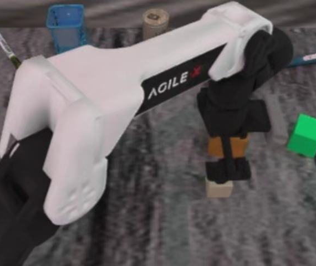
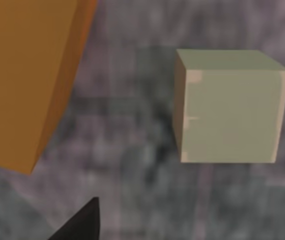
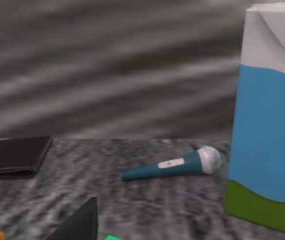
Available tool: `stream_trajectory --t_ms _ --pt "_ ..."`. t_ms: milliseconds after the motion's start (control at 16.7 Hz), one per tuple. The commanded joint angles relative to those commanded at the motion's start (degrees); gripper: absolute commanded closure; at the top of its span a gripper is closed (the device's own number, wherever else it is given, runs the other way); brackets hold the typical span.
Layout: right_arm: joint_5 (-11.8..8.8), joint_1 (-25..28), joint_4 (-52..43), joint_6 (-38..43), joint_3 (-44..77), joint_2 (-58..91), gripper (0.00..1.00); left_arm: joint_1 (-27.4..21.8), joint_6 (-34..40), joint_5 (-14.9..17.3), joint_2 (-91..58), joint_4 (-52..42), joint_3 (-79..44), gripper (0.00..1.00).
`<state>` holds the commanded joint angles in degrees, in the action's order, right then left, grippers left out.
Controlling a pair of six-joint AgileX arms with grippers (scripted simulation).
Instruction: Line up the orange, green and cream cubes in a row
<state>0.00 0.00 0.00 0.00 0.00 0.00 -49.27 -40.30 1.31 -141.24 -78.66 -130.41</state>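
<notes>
The left gripper (image 1: 228,166), black and blocky at the end of a glossy white AgileX arm, hangs over the middle of the mottled grey table (image 1: 163,221). Whether its fingers are parted or closed cannot be told from these views. Beneath it sits the large matte orange cube (image 1: 228,146), mostly covered from above. The small pale cream cube (image 1: 219,188), flat-faced and sharp-edged, lies just beside the orange cube on the near side; the left wrist view shows a strip of bare table between them. The medium bright green cube (image 1: 307,134) rests apart from the orange cube, toward the table's right. Beyond it lies a teal toy microphone with a pale rounded head (image 3: 175,165). The right gripper is not visible from above.
</notes>
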Motion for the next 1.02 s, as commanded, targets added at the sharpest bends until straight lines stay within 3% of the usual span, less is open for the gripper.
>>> stream_trajectory --t_ms 360,540,1020 --pt "-0.02 0.06 -0.34 -0.3 0.48 0.49 0.0 -0.04 0.13 -0.03 0.5 0.16 0.32 0.0" --pt "-0.11 0.47 -3.25 -2.93 4.82 4.89 0.0 2.26 1.59 -0.28 5.71 3.16 5.14 0.0" --pt "0.03 2.34 -21.57 -19.1 33.15 38.88 0.0 18.16 12.78 -1.35 44.88 23.32 40.05 0.0"
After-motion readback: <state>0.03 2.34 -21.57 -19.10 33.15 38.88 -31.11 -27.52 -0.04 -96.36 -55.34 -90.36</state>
